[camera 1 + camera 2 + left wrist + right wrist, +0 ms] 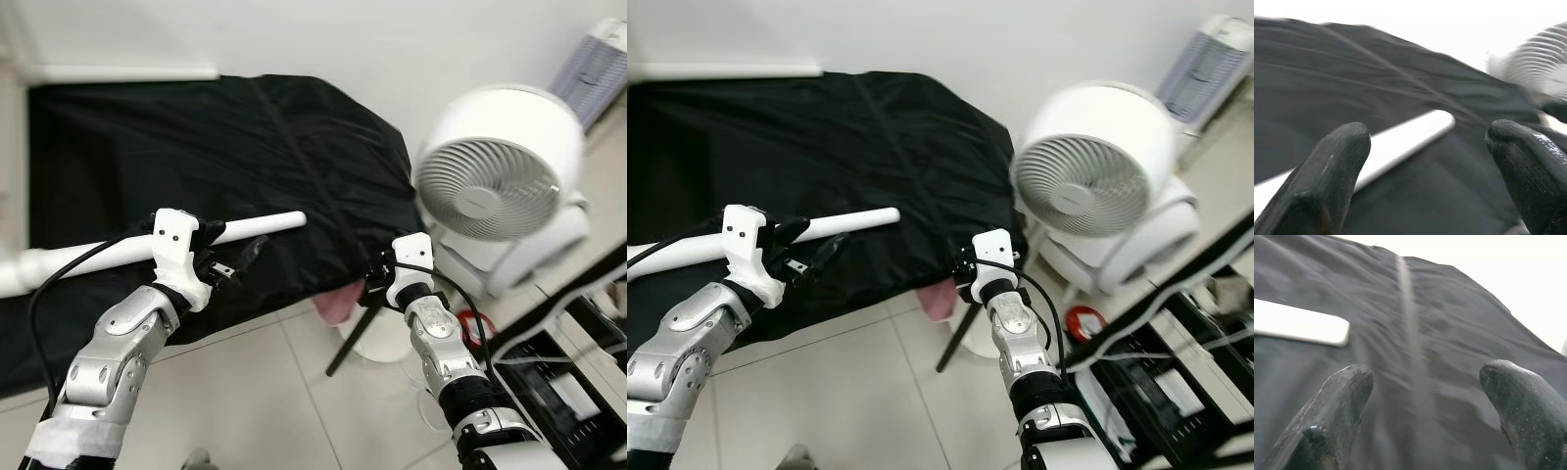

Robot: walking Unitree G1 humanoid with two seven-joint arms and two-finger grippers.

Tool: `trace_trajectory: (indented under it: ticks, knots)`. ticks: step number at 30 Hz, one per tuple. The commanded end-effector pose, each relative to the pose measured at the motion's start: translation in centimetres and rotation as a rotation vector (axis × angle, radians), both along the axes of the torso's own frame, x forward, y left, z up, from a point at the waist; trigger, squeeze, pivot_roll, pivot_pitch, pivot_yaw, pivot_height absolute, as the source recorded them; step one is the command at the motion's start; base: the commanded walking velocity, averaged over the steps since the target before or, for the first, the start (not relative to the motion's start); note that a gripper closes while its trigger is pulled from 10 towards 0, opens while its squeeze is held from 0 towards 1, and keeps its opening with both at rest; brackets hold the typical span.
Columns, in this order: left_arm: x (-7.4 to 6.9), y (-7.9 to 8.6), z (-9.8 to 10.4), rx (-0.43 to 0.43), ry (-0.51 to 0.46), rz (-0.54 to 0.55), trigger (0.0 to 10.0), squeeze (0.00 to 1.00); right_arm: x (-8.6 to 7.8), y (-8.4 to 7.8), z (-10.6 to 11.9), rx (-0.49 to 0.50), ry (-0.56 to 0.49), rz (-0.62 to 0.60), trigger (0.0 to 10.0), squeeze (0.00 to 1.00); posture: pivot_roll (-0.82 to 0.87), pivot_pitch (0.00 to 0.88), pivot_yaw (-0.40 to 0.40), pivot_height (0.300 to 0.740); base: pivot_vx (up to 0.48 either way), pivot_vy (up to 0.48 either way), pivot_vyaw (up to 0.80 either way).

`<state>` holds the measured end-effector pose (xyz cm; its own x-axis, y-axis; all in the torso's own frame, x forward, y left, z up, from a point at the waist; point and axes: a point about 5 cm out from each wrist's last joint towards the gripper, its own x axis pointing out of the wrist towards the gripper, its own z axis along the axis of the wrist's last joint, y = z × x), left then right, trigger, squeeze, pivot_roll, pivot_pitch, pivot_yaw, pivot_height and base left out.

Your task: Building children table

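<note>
My left tool [1425,161], fingers spread and released, hovers over the white table leg [257,227], which lies across the black cover [147,147]. My right tool [1420,401], likewise released, faces the same cover near its edge. A white fan [500,166], somewhat blurred, stands beside it on the tiled floor [255,401].
</note>
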<state>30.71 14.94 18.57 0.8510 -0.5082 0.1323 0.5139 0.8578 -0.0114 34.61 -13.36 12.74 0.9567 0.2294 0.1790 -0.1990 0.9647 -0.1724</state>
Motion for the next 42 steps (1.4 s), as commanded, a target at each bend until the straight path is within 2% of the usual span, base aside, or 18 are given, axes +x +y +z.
trace_trajectory:
  ticks: [1, 2, 5, 6, 9, 13, 15, 19, 23, 27, 33, 37, 38, 41, 42]
  knots:
    - [0.6, -0.9, -0.3, 0.019, 0.004, 0.024, 10.0, 0.00, -0.1, -0.6, -0.1, -0.001, -0.004, -0.022, 10.0, 0.00, 0.15, 0.084, -0.130, 0.740, 0.000, 0.000, 0.80]
    - [0.6, -0.9, -0.3, 0.019, 0.004, 0.024, 10.0, 0.00, -0.1, -0.6, -0.1, -0.001, -0.004, -0.022, 10.0, 0.00, 0.15, 0.084, -0.130, 0.740, 0.000, 0.000, 0.80]
    - [1.9, -1.9, -0.2, 0.044, -0.014, 0.088, 10.0, 0.00, -0.1, -0.2, 0.2, 0.006, -0.019, -0.017, 10.0, 0.00, 0.13, 0.080, -0.122, 0.740, 0.000, 0.000, 0.80]
    - [2.5, -2.4, -0.3, 0.012, 0.004, 0.123, 10.0, 0.00, -0.1, 0.1, 0.6, 0.018, -0.029, -0.010, 10.0, 0.00, 0.12, 0.085, -0.123, 0.740, 0.000, 0.000, 0.80]
    - [3.0, -2.7, -0.4, -0.008, 0.012, 0.147, 10.0, 0.00, -0.1, 0.5, 0.9, 0.027, -0.039, -0.003, 10.0, 0.00, 0.11, 0.087, -0.124, 0.740, 0.000, 0.000, 0.80]
    - [3.6, -4.1, -0.6, 0.007, -0.012, 0.201, 10.0, 0.00, 0.1, 1.2, 1.7, 0.050, -0.069, 0.003, 10.0, 0.00, 0.10, 0.090, -0.117, 0.740, 0.000, 0.000, 0.80]
    - [3.7, -4.2, -0.6, 0.004, -0.014, 0.211, 10.0, 0.00, 0.0, 1.2, 1.7, 0.051, -0.071, 0.003, 10.0, 0.00, 0.10, 0.090, -0.117, 0.740, 0.000, 0.000, 0.80]
    - [3.9, -4.2, -0.9, 0.056, -0.032, 0.271, 10.0, 0.00, -0.1, 1.0, 1.5, 0.052, -0.070, -0.007, 10.0, 0.00, 0.11, 0.087, -0.098, 0.740, 0.000, 0.000, 0.80]
    - [3.8, -4.5, -1.1, 0.054, -0.021, 0.274, 10.0, 0.00, -0.3, 1.2, 1.3, 0.057, -0.068, -0.015, 10.0, 0.00, 0.12, 0.085, -0.078, 0.740, 0.000, 0.000, 0.80]
    - [3.9, -4.5, -1.1, 0.038, -0.016, 0.303, 10.0, 0.00, -0.5, 1.9, 1.1, 0.056, -0.064, -0.003, 10.0, 0.00, 0.13, 0.078, -0.050, 0.740, 0.000, 0.000, 0.80]
    - [4.4, -3.7, -0.2, 0.022, -0.025, 0.355, 10.0, 0.00, -0.8, 3.1, 1.0, 0.021, -0.076, 0.051, 10.0, 0.00, 0.12, 0.073, 0.003, 0.740, 0.000, 0.000, 0.80]
    - [4.5, -3.5, -0.5, 0.055, -0.029, 0.339, 10.0, 0.00, -0.6, 3.2, 1.2, 0.012, -0.082, 0.048, 10.0, 0.00, 0.11, 0.077, -0.002, 0.740, 0.000, 0.000, 0.80]
    - [4.4, -3.4, -0.9, 0.074, -0.034, 0.318, 10.0, 0.00, -0.4, 2.8, 1.4, 0.021, -0.082, 0.027, 10.0, 0.00, 0.10, 0.074, -0.033, 0.740, 0.000, 0.000, 0.80]
    - [4.4, -3.3, -1.2, 0.084, -0.036, 0.304, 10.0, 0.00, -0.2, 2.6, 1.5, 0.030, -0.082, 0.012, 10.0, 0.00, 0.10, 0.074, -0.033, 0.740, 0.000, 0.000, 0.80]
    - [4.3, -3.3, -1.6, 0.113, -0.047, 0.297, 10.0, 0.00, 0.0, 2.2, 1.6, 0.049, -0.075, -0.011, 10.0, 0.00, 0.10, 0.075, -0.058, 0.740, 0.000, 0.000, 0.80]
